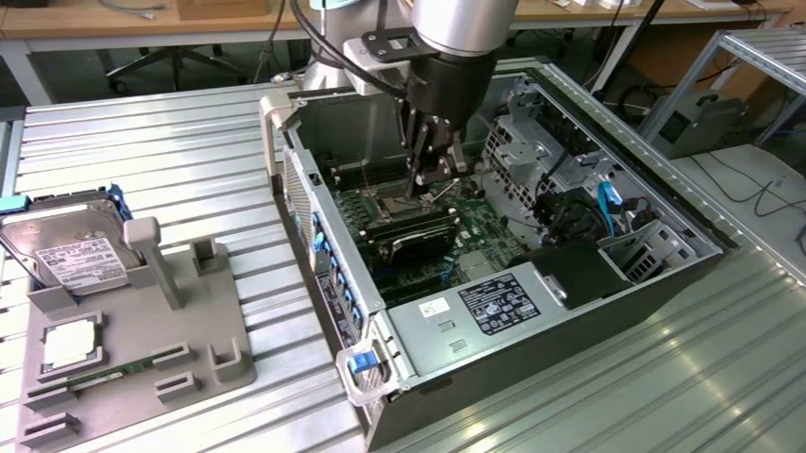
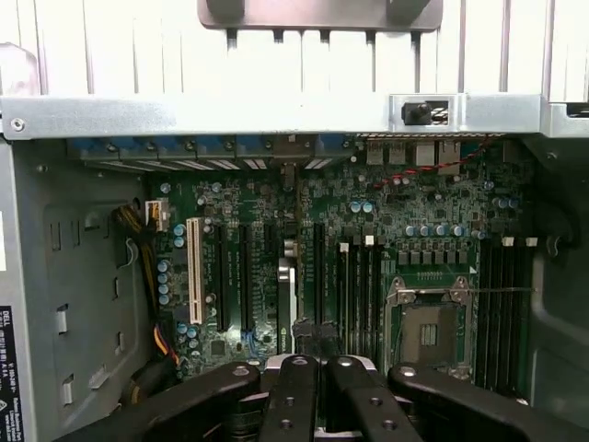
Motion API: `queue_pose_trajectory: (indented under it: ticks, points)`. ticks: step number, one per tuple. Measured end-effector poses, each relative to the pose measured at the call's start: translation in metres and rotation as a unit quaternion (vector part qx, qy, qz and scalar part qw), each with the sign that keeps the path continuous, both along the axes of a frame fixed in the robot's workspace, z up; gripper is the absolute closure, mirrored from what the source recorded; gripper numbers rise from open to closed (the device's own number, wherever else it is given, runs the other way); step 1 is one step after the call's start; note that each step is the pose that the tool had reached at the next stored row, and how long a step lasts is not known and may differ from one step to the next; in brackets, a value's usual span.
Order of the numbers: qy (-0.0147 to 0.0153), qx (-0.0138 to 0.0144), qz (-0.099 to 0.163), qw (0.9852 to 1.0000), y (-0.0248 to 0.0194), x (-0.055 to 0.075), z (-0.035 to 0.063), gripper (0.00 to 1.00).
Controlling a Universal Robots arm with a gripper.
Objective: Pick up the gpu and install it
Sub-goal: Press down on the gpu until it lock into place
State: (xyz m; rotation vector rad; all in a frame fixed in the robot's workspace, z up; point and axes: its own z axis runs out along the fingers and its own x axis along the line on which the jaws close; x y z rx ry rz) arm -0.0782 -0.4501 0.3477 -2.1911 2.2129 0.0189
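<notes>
I'm down inside the open computer case (image 1: 655, 189), my gripper (image 1: 435, 184) hanging over the motherboard (image 1: 485, 222). My 2 fingers (image 1: 426, 160) are drawn together, with barely a sliver between the tips. The gpu (image 1: 410, 241) sits right below my fingertips, standing on edge among the expansion slots, black face out and a pale rim along its top. Am I touching that top edge or just above it? From this angle I cannot say for sure.

From the wrist view, my gripper (image 2: 319, 364) pokes in with its dark linkages either side. The gpu (image 2: 287, 295) shows edge-on as 1 thin grey strip running away from my tips across the motherboard (image 2: 414, 212). The bare CPU socket (image 2: 428, 331) lies just beside my fingers on the other side.

Well away from me, outside the case, the grey parts tray (image 1: 189, 330) sits on the ribbed table (image 1: 151, 142), the hard drive (image 1: 75, 250) leaning in it.
</notes>
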Motion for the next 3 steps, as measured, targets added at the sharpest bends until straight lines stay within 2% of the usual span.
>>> queue_pose_trajectory:
  ticks: [3]
  points:
    - [0.0000, 0.0000, 0.000, 1.0000, 0.0000, 0.0000, 0.0000, 0.89]
